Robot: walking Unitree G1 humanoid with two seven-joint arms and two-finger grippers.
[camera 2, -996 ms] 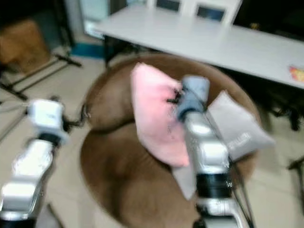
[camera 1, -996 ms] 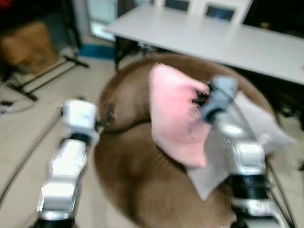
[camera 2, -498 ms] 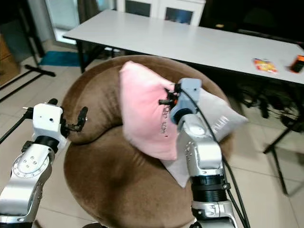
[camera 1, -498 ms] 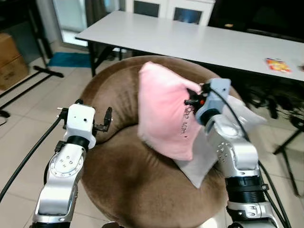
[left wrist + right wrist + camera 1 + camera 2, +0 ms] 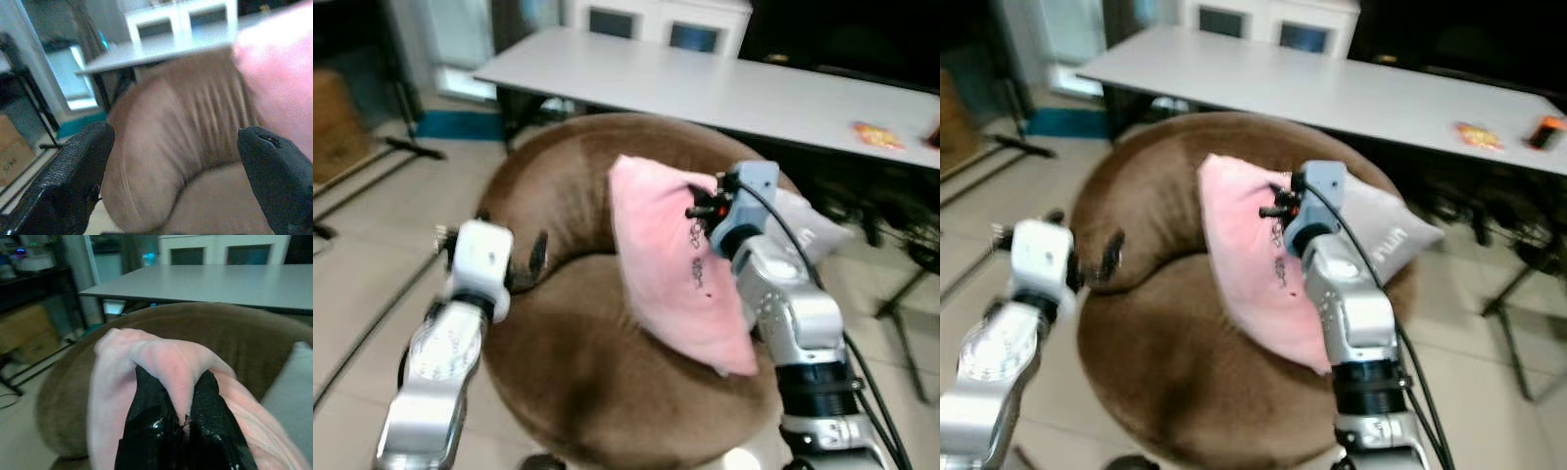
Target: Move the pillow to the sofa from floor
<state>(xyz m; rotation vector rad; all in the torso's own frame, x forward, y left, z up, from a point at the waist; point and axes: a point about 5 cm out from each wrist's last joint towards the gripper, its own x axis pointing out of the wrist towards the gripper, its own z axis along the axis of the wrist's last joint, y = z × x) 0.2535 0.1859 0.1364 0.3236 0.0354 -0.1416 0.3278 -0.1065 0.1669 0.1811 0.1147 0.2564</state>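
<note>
A pink pillow (image 5: 671, 264) hangs tilted over the round brown sofa (image 5: 578, 362), its lower corner down at the seat cushion. My right gripper (image 5: 697, 209) is shut on a fold at the pillow's upper edge; in the right wrist view the black fingers (image 5: 151, 416) pinch the pink fabric (image 5: 161, 357). My left gripper (image 5: 514, 240) stands open beside the sofa's left rim, holding nothing. The left wrist view has its two fingertips (image 5: 73, 176) wide apart, facing the sofa's backrest (image 5: 186, 127).
A grey pillow (image 5: 1386, 230) leans on the sofa's right side behind the pink one. A long white table (image 5: 705, 88) runs behind the sofa with small items (image 5: 1474, 134) on it. A cardboard box (image 5: 337, 117) and stand legs sit on the floor at the left.
The pink pillow has come down and tilted further onto the seat with my right gripper still shut on it. The left gripper stays open by the rim. The camera shifted.
</note>
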